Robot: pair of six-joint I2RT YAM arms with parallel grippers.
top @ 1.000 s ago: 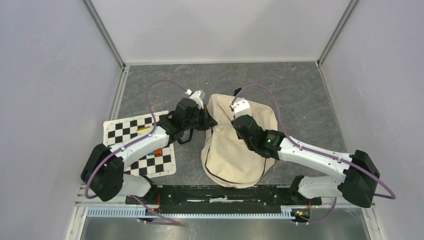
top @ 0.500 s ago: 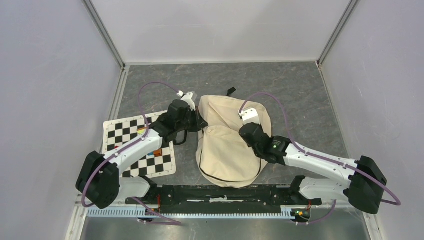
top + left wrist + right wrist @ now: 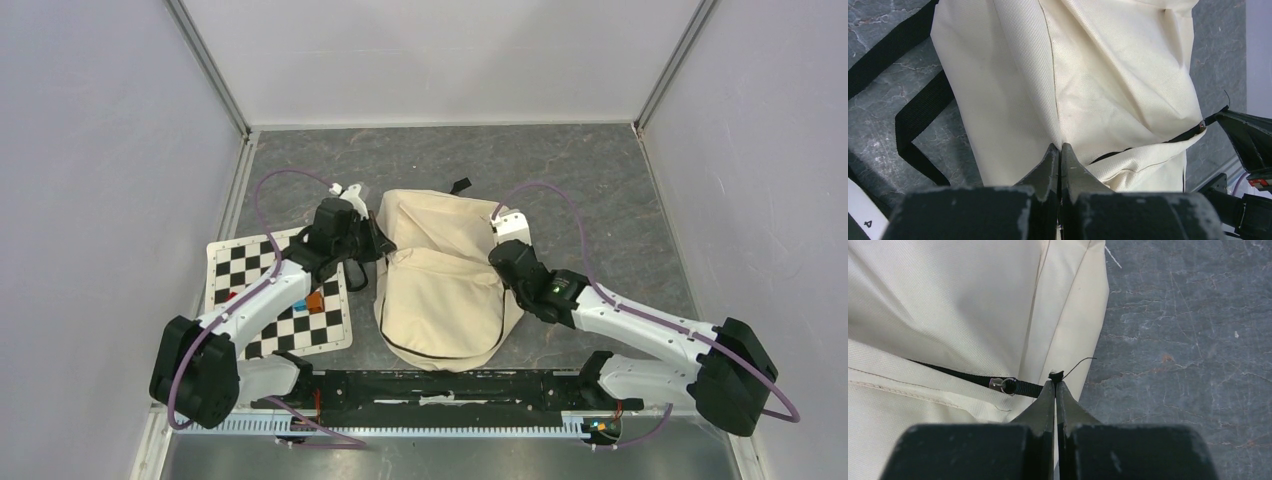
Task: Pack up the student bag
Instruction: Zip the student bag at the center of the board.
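The student bag (image 3: 440, 295), cream fabric with black zippers, lies flat on the grey floor between the arms. My left gripper (image 3: 378, 246) is shut on a fold of the bag's left upper edge; the left wrist view shows its jaws (image 3: 1059, 148) pinching the cream fabric (image 3: 1088, 75), with black straps (image 3: 913, 115) to the left. My right gripper (image 3: 501, 262) is at the bag's right edge. In the right wrist view it (image 3: 1054, 382) is shut on the black zipper pull cord (image 3: 1028, 388), beside the metal slider (image 3: 998, 385).
A black-and-white checkered mat (image 3: 245, 270) lies left of the bag with small orange and red items (image 3: 314, 302) on it, under the left arm. A black rail (image 3: 440, 385) runs along the near edge. Walls enclose the floor on three sides.
The left gripper has moved left and the right one slightly right; both have kept their hold. The bag has slid left with the left gripper.
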